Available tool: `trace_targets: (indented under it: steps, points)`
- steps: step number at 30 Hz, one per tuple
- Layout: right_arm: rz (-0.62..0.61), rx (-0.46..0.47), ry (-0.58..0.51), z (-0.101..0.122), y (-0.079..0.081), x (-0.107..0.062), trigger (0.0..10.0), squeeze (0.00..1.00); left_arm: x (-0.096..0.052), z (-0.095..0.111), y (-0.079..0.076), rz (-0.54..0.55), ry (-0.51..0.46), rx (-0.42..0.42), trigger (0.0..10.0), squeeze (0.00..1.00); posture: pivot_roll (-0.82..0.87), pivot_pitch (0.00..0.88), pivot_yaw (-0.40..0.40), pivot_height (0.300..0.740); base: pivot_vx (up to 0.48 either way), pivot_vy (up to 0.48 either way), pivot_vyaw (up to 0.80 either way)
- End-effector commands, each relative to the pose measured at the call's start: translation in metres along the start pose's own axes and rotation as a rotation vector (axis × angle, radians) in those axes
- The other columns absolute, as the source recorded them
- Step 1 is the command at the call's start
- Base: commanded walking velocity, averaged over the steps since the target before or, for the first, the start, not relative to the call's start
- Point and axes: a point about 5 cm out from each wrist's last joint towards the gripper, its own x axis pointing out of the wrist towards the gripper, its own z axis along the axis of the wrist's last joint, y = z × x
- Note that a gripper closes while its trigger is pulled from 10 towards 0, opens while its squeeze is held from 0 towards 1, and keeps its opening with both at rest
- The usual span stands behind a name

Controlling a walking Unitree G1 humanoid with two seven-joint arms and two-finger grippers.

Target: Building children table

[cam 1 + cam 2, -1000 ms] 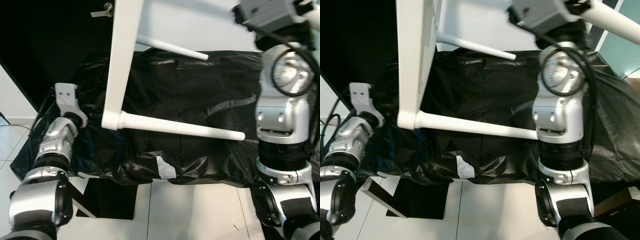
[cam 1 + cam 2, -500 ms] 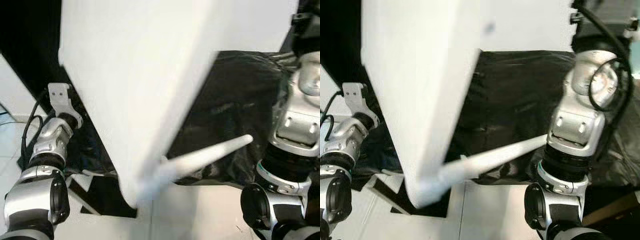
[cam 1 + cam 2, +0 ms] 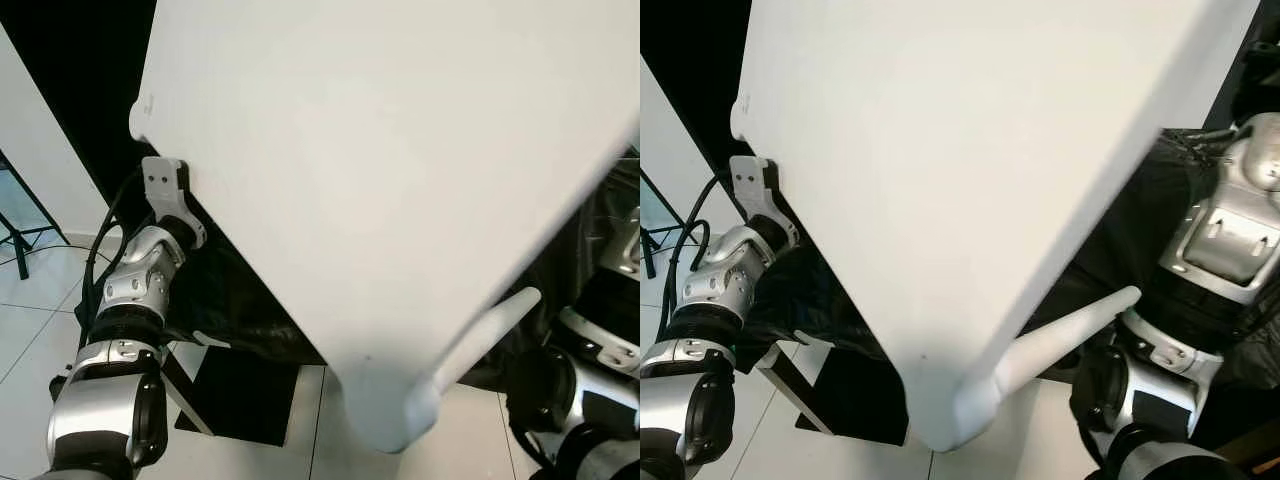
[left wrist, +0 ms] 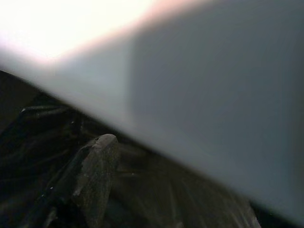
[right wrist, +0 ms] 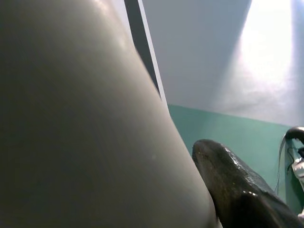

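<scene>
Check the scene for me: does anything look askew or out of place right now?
Yes. The white table is tipped steeply, its flat top facing the head camera and blocking much of the view, with one leg jutting out from its low corner. Behind it lies crumpled black plastic sheeting. No damage or spill is visible.

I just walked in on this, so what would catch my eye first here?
A big white tabletop, tilted up close to the head camera, with one tapered white leg jutting from its lower corner. Behind it lies crumpled black plastic sheeting, and the silver left arm reaches up at the tabletop's left edge.
</scene>
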Motion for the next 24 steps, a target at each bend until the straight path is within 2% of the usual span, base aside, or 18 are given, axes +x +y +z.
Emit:
trace_targets:
  steps: [1, 4, 5, 8, 12, 13, 15, 18, 19, 20, 21, 24]
  points:
    - [-0.009, 0.059, 0.326, -0.066, -0.007, -0.010, 10.0, 0.00, 0.000, 0.003, 0.002, -0.017, 0.008, -0.014, 10.0, 0.00, -0.11, 0.000, 0.097, 0.740, 0.000, 0.000, 0.00]
    - [-0.033, 0.071, 0.342, -0.074, -0.017, -0.004, 10.0, 0.00, -0.003, 0.011, 0.014, 0.046, 0.043, -0.007, 10.0, 0.00, -0.11, 0.000, 0.101, 0.740, 0.000, 0.000, 0.00]
    - [-0.038, 0.075, 0.349, -0.079, -0.021, 0.001, 10.0, 0.00, -0.004, 0.018, 0.015, 0.068, 0.054, -0.037, 10.0, 0.00, -0.10, 0.000, 0.099, 0.740, 0.000, 0.000, 0.00]
    - [-0.037, 0.081, 0.368, -0.084, -0.023, 0.003, 10.0, 0.00, -0.004, 0.022, 0.013, 0.067, 0.060, -0.066, 10.0, 0.00, -0.10, 0.000, 0.098, 0.740, 0.000, 0.000, 0.00]
    - [-0.049, 0.138, 0.412, -0.094, -0.027, 0.007, 10.0, 0.00, -0.003, 0.027, 0.008, 0.064, 0.124, -0.091, 10.0, 0.00, -0.09, 0.000, 0.096, 0.740, 0.000, 0.000, 0.00]
    - [-0.051, 0.207, 0.461, -0.102, -0.029, 0.010, 10.0, 0.00, 0.002, 0.037, 0.003, 0.046, 0.111, -0.183, 10.0, 0.00, -0.09, 0.000, 0.096, 0.740, 0.000, 0.000, 0.00]
    - [-0.050, 0.203, 0.476, -0.106, -0.030, 0.011, 10.0, 0.00, 0.007, 0.049, 0.000, 0.047, 0.084, -0.260, 10.0, 0.00, -0.08, 0.000, 0.092, 0.740, 0.000, 0.000, 0.00]
    - [-0.029, 0.189, 0.478, -0.108, -0.028, 0.012, 10.0, 0.00, 0.011, 0.059, -0.002, 0.039, 0.062, -0.289, 10.0, 0.00, -0.08, 0.000, 0.090, 0.740, 0.000, 0.000, 0.00]
    - [0.002, 0.239, 0.521, -0.115, -0.026, 0.014, 10.0, 0.00, 0.017, 0.079, -0.006, 0.031, 0.030, -0.313, 10.0, 0.00, -0.07, 0.000, 0.084, 0.740, 0.000, 0.000, 0.00]
    - [0.002, 0.239, 0.521, -0.115, -0.026, 0.014, 10.0, 0.00, 0.017, 0.079, -0.006, 0.031, 0.030, -0.313, 10.0, 0.00, -0.07, 0.000, 0.084, 0.740, 0.000, 0.000, 0.00]
    - [0.047, 0.256, 0.559, -0.124, -0.023, 0.017, 10.0, 0.00, 0.024, 0.100, -0.010, 0.039, -0.006, -0.334, 10.0, 0.00, -0.07, 0.000, 0.082, 0.740, 0.000, 0.000, 0.00]
    - [0.118, 0.221, 0.595, -0.132, -0.019, 0.017, 10.0, 0.00, 0.031, 0.115, -0.013, 0.056, -0.029, -0.374, 10.0, 0.00, -0.06, 0.000, 0.074, 0.740, 0.000, 0.000, 0.00]
